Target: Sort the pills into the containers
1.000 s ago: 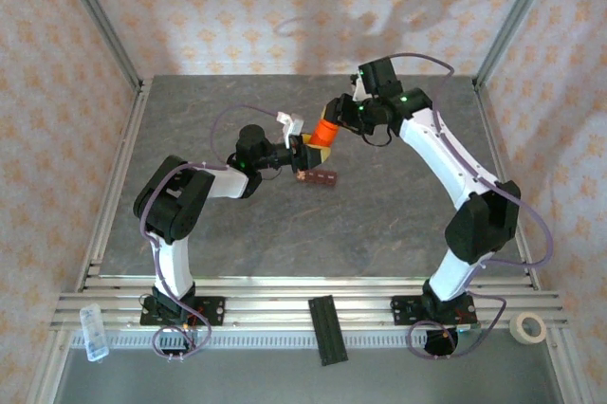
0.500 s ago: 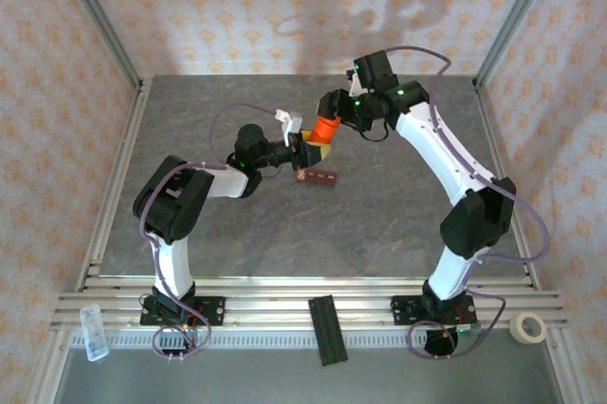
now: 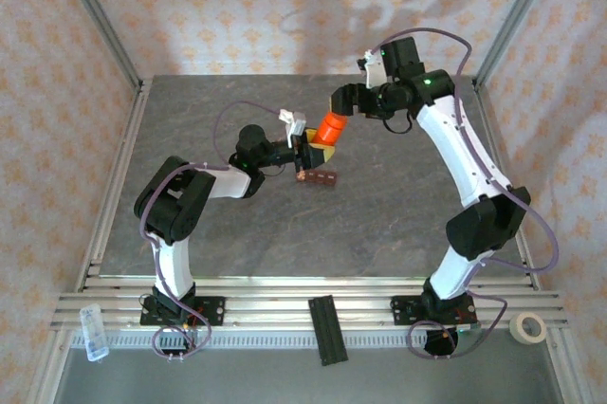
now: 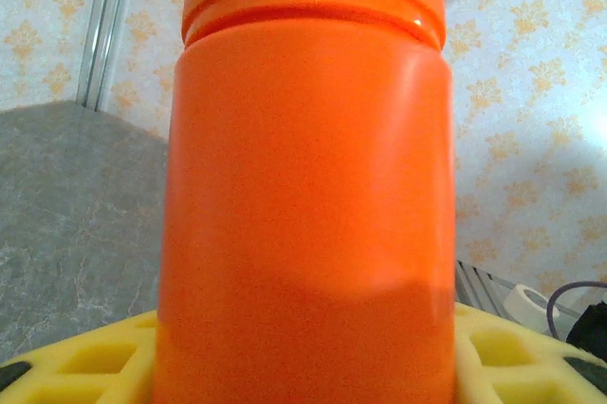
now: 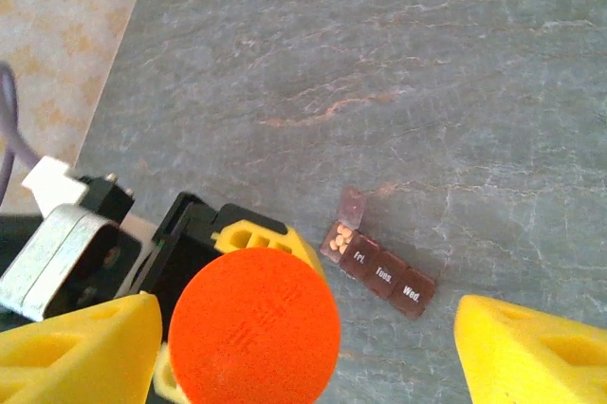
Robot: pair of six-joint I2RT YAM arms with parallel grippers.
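Note:
An orange bottle point(image 3: 329, 128) with its orange cap point(image 5: 254, 328) on is held off the table, my left gripper point(image 3: 308, 149) shut on its body point(image 4: 303, 205); yellow fingers point(image 4: 85, 361) show at both sides of its base. My right gripper point(image 3: 345, 101) hangs open just beyond the cap, its yellow fingers point(image 5: 76, 352) wide apart and clear of it. The containers point(image 5: 381, 267), a dark red-brown bar, lie on the table below the bottle point(image 3: 319, 177). The end compartment's lid is up, with small pale pills point(image 5: 341, 236) inside. The other lids, marked with days, are down.
The grey table point(image 3: 379, 224) has free room to the right and front of the containers. A black strip point(image 3: 323, 330), a tape roll point(image 3: 527, 328) and a clear small box point(image 3: 92, 332) rest on the front rails. Metal frame posts point(image 3: 100, 34) stand at the back corners.
My right gripper has opened, let go of the bottle's cap and drawn back up and to the right. The left gripper has kept its hold on the bottle.

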